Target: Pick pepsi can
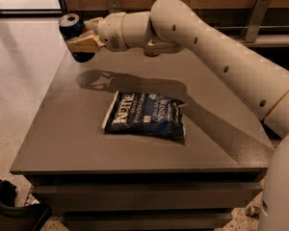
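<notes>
The pepsi can [73, 32] is a small dark blue can with a silver top, held in the air above the table's far left corner. My gripper [82, 37] is shut on the can, with its tan fingers [84, 43] clamped across the can's side. The white arm reaches in from the right and casts a shadow on the table below the can.
A flat dark blue chip bag [147, 115] lies in the middle of the grey table [62, 138]. A small orange-red object [151, 53] peeks out behind the arm. A wooden wall with metal brackets [254, 14] runs along the back. A dark object [9, 208] sits on the floor at bottom left.
</notes>
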You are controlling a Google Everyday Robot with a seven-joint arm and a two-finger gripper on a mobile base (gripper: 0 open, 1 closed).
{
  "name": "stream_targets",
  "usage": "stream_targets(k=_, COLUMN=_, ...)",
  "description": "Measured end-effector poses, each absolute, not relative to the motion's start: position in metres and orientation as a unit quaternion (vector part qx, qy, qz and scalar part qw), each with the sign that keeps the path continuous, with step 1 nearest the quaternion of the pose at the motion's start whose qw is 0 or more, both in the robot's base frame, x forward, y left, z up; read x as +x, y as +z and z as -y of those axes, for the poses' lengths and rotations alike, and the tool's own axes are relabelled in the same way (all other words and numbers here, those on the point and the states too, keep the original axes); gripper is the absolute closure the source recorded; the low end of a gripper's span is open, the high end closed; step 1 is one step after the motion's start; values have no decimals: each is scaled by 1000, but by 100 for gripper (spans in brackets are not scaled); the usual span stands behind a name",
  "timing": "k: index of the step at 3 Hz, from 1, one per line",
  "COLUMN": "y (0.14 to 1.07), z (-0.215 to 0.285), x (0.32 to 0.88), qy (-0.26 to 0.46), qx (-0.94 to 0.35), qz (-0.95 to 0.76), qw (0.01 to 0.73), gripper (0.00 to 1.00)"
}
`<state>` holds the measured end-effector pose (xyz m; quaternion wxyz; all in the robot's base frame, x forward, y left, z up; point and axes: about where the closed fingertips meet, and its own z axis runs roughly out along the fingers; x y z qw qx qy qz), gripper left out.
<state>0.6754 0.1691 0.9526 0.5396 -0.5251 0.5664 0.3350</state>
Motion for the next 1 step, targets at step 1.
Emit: stream_targets(k=1, y=976, z=-167, x=667, qy=321, qx=-538, qz=-558, qw=544, gripper=100)
